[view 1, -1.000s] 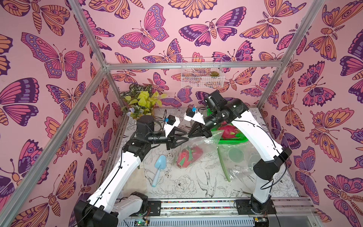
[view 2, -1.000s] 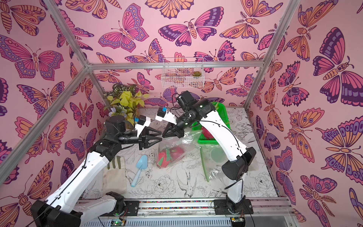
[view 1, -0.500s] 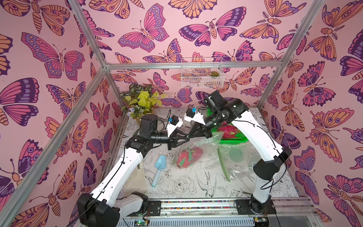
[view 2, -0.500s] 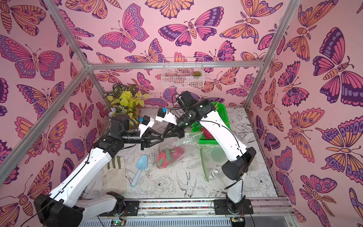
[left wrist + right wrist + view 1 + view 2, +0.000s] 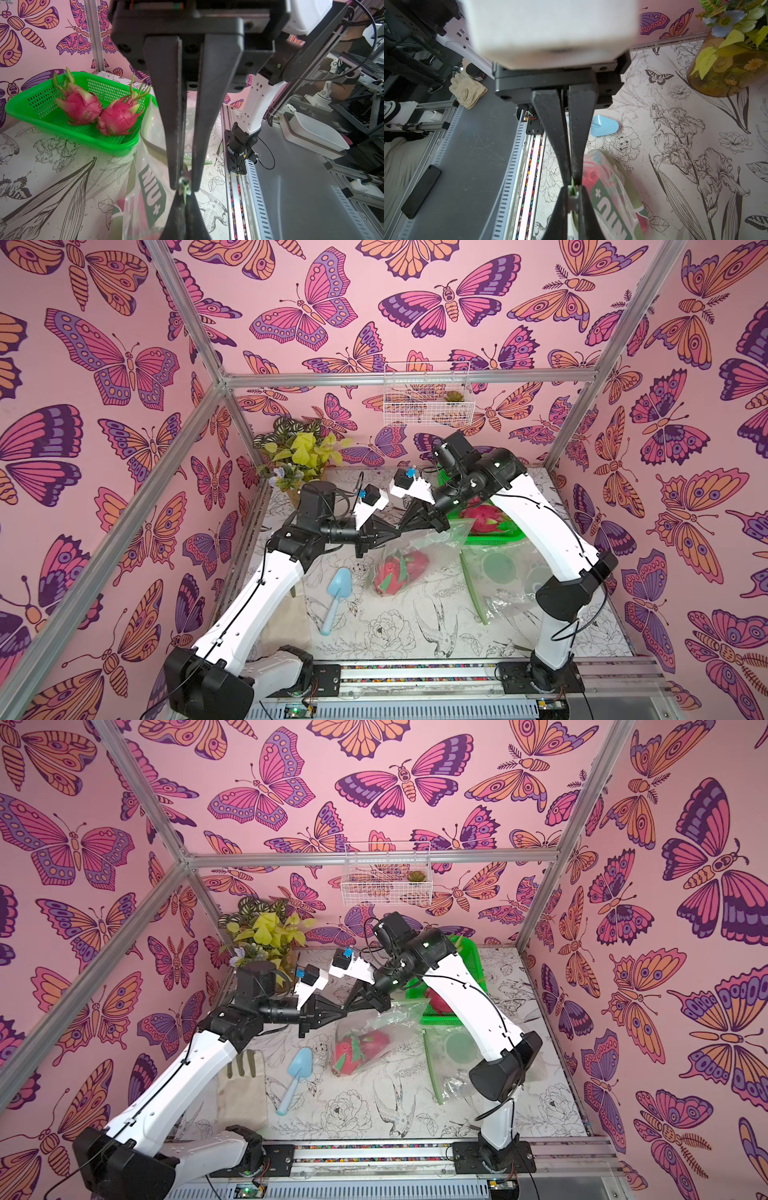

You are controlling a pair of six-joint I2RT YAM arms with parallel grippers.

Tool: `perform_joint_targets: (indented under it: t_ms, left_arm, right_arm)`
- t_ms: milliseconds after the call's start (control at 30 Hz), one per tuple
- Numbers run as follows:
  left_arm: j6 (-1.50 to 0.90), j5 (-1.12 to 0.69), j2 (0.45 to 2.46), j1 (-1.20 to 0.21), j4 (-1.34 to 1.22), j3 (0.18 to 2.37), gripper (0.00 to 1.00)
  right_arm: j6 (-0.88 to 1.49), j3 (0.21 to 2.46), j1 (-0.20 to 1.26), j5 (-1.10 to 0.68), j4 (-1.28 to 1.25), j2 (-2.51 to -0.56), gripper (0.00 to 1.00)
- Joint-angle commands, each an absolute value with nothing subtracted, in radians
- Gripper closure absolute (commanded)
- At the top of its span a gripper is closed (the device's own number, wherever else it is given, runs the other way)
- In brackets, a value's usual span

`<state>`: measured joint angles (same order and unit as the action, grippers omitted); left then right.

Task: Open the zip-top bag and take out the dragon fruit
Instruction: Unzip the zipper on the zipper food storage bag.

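So I've got both arms meeting tip to tip above the middle of the table (image 5: pixel 374 639). The zip-top bag (image 5: pixel 419 549) hangs between them, lifted at its top edge with the bottom resting on the flower-print mat, and a dragon fruit (image 5: pixel 397 572) sits inside it, red with green bits showing through the plastic. Behind it on the right-arm side is the green basket (image 5: pixel 37 97) with two more dragon fruits (image 5: pixel 80 104) lying side by side, touching. A second, empty-looking clear bag (image 5: pixel 498 585) lies flat near the right arm's base. A blue scoop (image 5: pixel 336 597) lies on the mat just beside the hanging bag.

The left gripper (image 5: pixel 184 185) is clamped on the bag's green zip edge, jaws pinched together at the tips. The right gripper (image 5: pixel 573 182) is pinched on that same strip from the opposite side, fingertips nearly touching the left's.
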<state>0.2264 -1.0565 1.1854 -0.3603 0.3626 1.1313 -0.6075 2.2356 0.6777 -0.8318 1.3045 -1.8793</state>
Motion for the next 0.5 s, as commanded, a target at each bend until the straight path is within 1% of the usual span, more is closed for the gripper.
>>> perform_joint_targets:
  t_ms: [0,200,467]
  left_arm:
    - [0.191,-1.089,1.125,-0.341,0.279,1.107,1.00]
    - [0.119,-1.121,1.079,-0.302,0.182,1.064,1.00]
    - [0.026,-1.083,1.031,-0.265,0.065,1.021,1.00]
  right_arm:
    - [-0.625,2.197,0.682,-0.789,1.325,-1.873,1.00]
    - [-0.626,2.092,0.664,-0.771,1.276,-1.834,1.00]
    - [-0.638,2.012,0.653,-0.681,1.265,-1.804,1.00]
